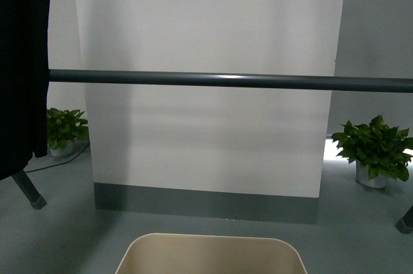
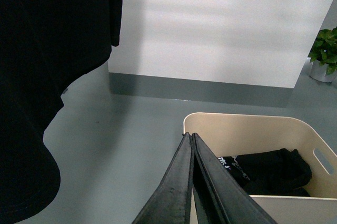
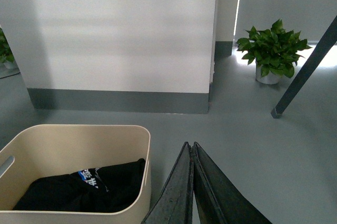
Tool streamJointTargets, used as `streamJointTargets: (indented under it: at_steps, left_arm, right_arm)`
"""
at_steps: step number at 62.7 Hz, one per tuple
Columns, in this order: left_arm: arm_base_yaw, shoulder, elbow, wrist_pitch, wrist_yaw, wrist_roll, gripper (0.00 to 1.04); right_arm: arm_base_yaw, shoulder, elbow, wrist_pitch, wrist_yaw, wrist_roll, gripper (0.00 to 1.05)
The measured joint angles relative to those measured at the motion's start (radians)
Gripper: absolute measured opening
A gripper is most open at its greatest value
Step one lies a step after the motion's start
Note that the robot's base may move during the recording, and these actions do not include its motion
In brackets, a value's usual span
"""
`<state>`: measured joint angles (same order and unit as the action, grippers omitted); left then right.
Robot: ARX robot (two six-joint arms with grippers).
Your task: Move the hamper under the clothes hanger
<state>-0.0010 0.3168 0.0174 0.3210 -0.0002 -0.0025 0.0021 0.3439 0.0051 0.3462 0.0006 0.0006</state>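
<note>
Tools point(image 2: 190, 138) closed beside beige hamper point(image 3: 138, 150) holding dark clothing point(image 3: 84, 187).

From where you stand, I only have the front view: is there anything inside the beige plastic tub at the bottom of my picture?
Observer: Yes. The beige plastic tub holds a black garment with a small printed label, seen from the right wrist.
Operator: Are the grippers touching the tub?
Observer: The left gripper is shut, and its tips overlap the tub's left side in the left wrist view; contact I cannot confirm.
Operator: And the right one?
Observer: The right gripper is shut too, and shows over bare grey floor beside the tub, apart from it.
</note>
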Motion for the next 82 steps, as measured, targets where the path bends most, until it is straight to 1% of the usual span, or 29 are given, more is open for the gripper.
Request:
streamJointTargets:
  at_steps: [21,31,32,33,34,35,37,40,43,72,73,76,78,82]
  left_arm:
    - [0.000,-0.111,0.000,-0.110,0.000,0.000,0.04]
    - [0.000,-0.141,0.000,-0.141,0.000,0.000,0.04]
    - [0.000,-0.153,0.000,-0.153,0.000,0.000,0.04]
    - [0.000,-0.178,0.000,-0.185,0.000,0.000,0.04]
    - [0.000,-0.220,0.000,-0.249,0.000,0.000,0.04]
    - [0.000,-0.235,0.000,-0.267,0.001,0.000,0.04]
    - [0.000,-0.281,0.000,-0.306,0.000,0.000,0.04]
    - [0.000,-0.305,0.000,-0.314,0.000,0.000,0.04]
    - [0.000,-0.309,0.000,-0.316,0.000,0.000,0.04]
    - [0.000,-0.312,0.000,-0.319,0.000,0.000,0.04]
    - [0.000,-0.312,0.000,-0.319,0.000,-0.001,0.05]
    - [0.000,-0.312,0.000,-0.319,0.000,0.000,0.16]
    - [0.000,-0.312,0.000,-0.319,0.000,0.000,0.25]
    - [0.000,-0.312,0.000,-0.319,0.000,0.000,0.39]
  right_arm:
    - [0.000,-0.122,0.000,-0.120,0.000,0.000,0.02]
    - [0.000,-0.153,0.000,-0.152,0.000,0.000,0.02]
    - [0.000,-0.158,0.000,-0.156,0.000,0.000,0.02]
    - [0.000,-0.162,0.000,-0.160,0.000,0.000,0.02]
    - [0.000,-0.167,0.000,-0.166,0.000,0.000,0.02]
    - [0.000,-0.180,0.000,-0.179,-0.001,0.000,0.02]
    - [0.000,-0.225,0.001,-0.244,0.000,0.000,0.02]
    - [0.000,-0.285,0.001,-0.320,-0.001,0.000,0.02]
    - [-0.001,-0.317,0.001,-0.338,-0.002,0.000,0.02]
    - [-0.001,-0.340,0.001,-0.345,-0.002,0.000,0.02]
    - [-0.001,-0.340,0.001,-0.345,-0.002,0.000,0.02]
    - [-0.001,-0.340,0.001,-0.345,-0.002,-0.001,0.03]
    - [-0.001,-0.340,0.001,-0.345,-0.002,-0.001,0.09]
    - [-0.001,-0.340,0.001,-0.345,-0.002,-0.001,0.25]
